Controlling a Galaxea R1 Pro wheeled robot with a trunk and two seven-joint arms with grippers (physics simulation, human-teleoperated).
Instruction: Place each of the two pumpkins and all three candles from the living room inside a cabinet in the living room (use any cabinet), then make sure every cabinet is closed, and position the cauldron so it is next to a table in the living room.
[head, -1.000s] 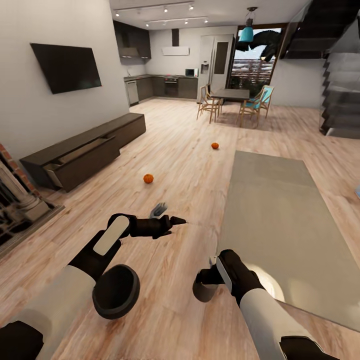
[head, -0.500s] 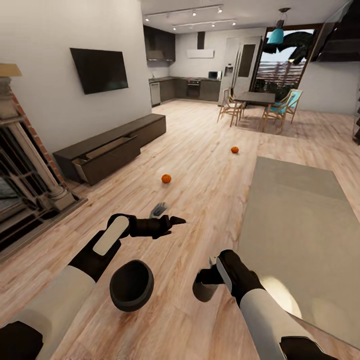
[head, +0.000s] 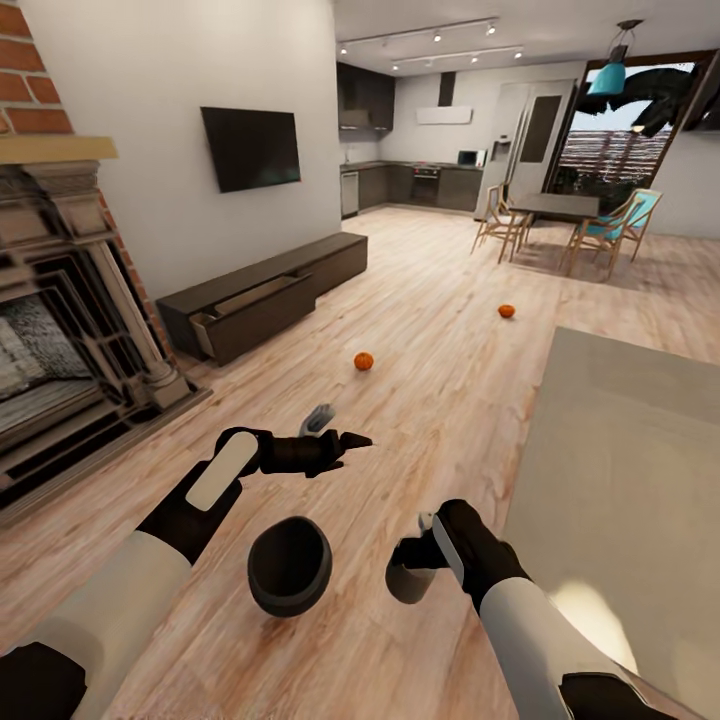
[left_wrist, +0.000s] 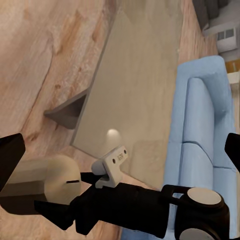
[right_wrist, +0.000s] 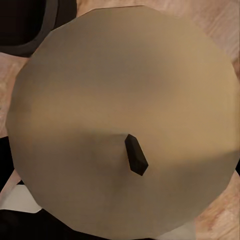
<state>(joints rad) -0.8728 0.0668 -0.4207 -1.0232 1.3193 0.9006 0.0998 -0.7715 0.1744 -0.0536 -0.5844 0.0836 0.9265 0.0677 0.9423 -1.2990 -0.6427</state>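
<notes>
My right gripper (head: 416, 556) is shut on a beige candle (head: 407, 584), held low over the floor; the right wrist view looks down on the candle's flat top (right_wrist: 100, 100) and dark wick. A black cauldron (head: 290, 565) stands on the floor between my arms. My left gripper (head: 345, 426) is open and holds nothing. Two orange pumpkins lie on the floor ahead, the near pumpkin (head: 363, 361) and the far pumpkin (head: 507, 311). The dark-brown cabinet (head: 300, 268) runs along the left wall, its nearest drawer (head: 248, 313) pulled out.
A brick fireplace (head: 70, 330) stands close at my left. A beige rug (head: 630, 450) covers the floor at the right, with a blue sofa (left_wrist: 200, 125) beyond it. A TV (head: 252, 148) hangs above the cabinet. A dining table (head: 555, 206) with chairs stands far ahead.
The camera has turned left: the room has shifted right in the picture and the fireplace has come into view. Both arms keep their pose, the candle still held.
</notes>
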